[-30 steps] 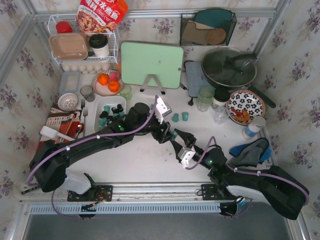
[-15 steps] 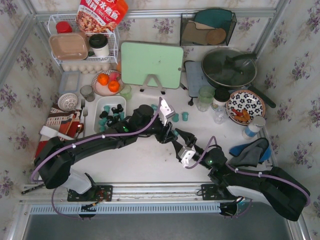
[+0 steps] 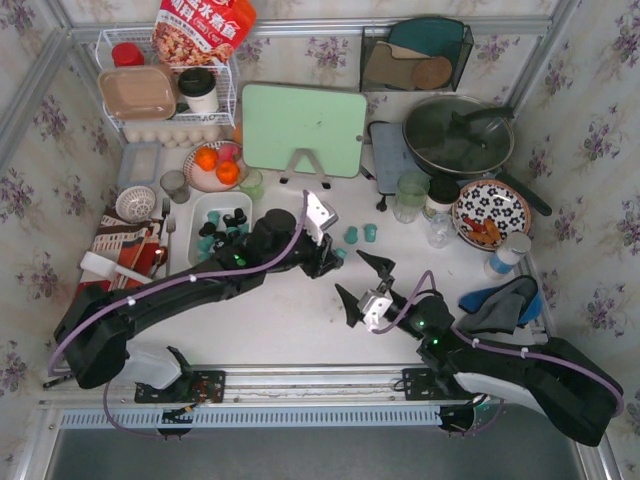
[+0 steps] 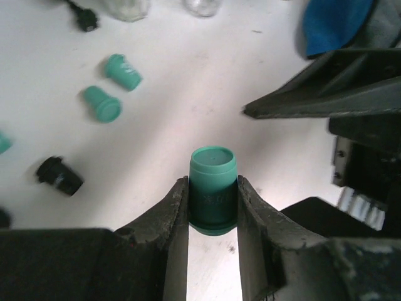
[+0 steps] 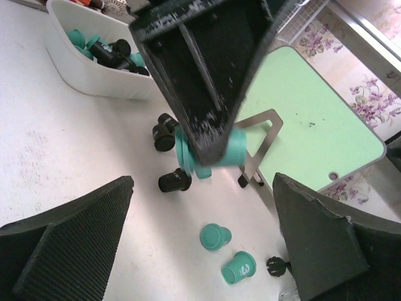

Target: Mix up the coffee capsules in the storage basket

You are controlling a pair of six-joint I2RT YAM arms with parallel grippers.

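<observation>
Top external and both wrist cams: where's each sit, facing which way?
Top external: above and behind the robot, looking down on the white table; both black arms show.
Left wrist: on the left arm, facing along the left end effector, shut on a teal-green cup-shaped capsule.
Right wrist: on the right arm, facing past its open right end effector toward the shallow white rectangular basket.
Shared: both wrist views show that capsule.

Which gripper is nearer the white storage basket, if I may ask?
Left. Left gripper hangs just right of the storage basket; right gripper sits farther right.
</observation>
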